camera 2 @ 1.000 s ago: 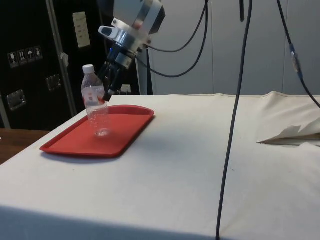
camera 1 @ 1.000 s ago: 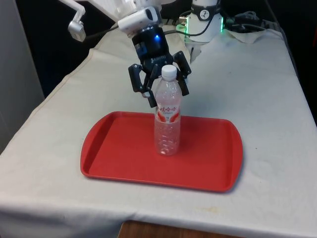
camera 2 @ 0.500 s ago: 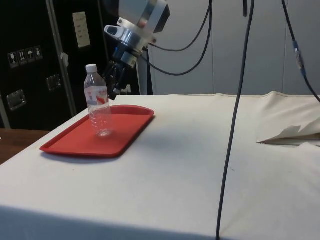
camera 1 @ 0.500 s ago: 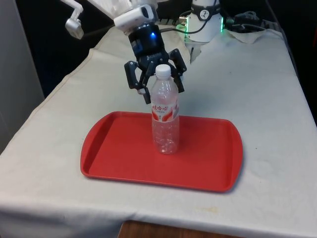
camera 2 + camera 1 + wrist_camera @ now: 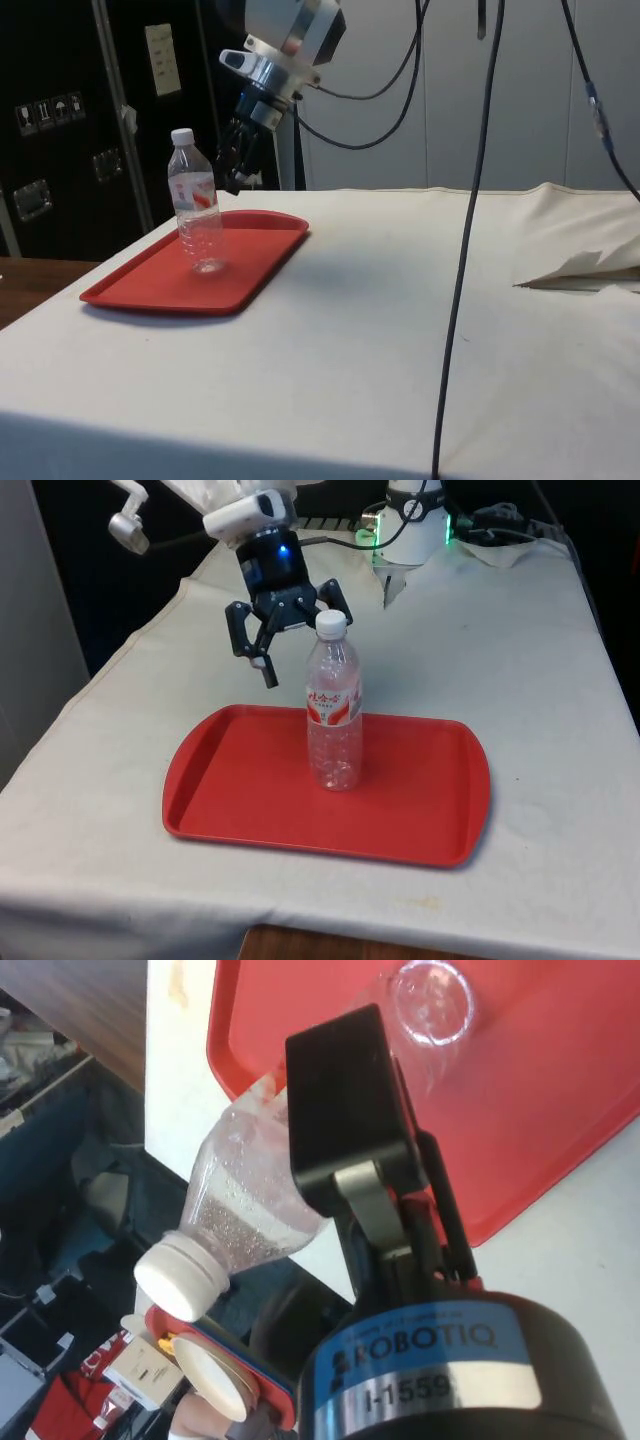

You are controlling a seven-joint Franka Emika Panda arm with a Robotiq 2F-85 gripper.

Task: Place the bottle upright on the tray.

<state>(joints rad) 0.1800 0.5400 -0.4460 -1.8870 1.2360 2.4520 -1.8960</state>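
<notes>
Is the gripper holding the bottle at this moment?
No: in the front view the gripper hangs open behind the bottle, which stands upright on the red tray untouched.

dark cabinets (image 5: 60, 130), white cloth (image 5: 420, 330), grey wall (image 5: 520, 90)

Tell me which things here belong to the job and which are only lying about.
Belong to the job:
- bottle, upright on the tray
- tray, red
- tool, open, beside the bottle's cap

Only lying about:
- paper, folded, on the cloth
- cables, hanging
</notes>
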